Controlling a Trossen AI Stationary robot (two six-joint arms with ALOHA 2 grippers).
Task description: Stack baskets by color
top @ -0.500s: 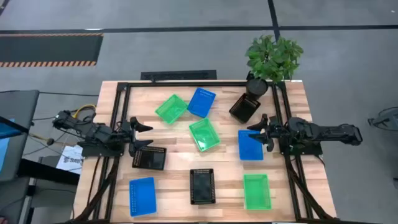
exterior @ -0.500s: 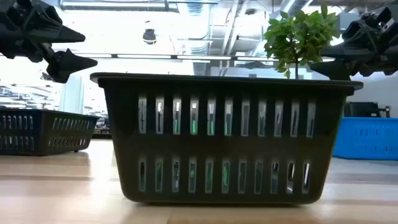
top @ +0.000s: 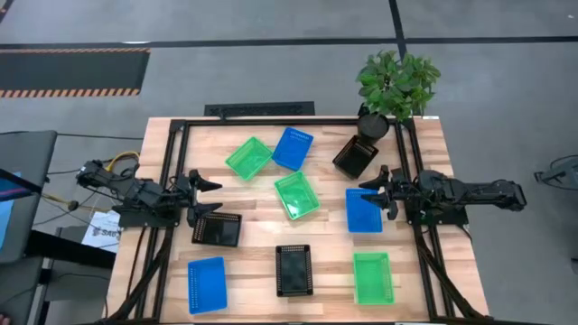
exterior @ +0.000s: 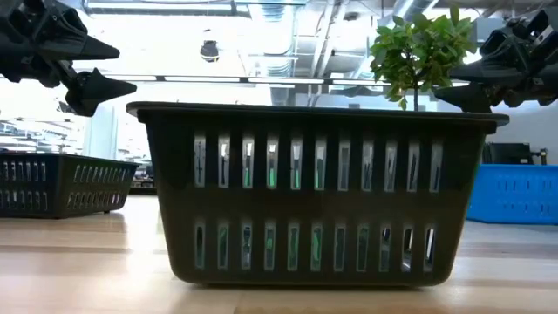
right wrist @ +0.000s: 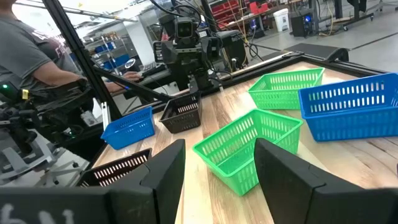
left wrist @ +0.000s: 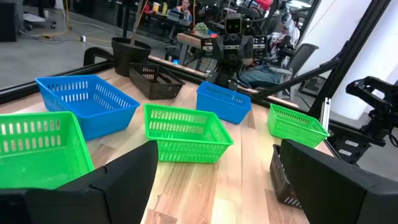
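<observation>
At the frame's left the left claw (top: 209, 197) hangs open and empty, just above a black basket (top: 217, 228). The other baskets lie singly, unstacked, across the wooden table (top: 253, 271), a green basket (top: 297, 195) at centre. At right the right claw (top: 375, 192) gapes empty beside a blue basket (top: 363, 211).

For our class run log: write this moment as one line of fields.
stage: start, nothing stacked | left tool: open, above black basket | right tool: open, over blue basket | held: nothing
</observation>
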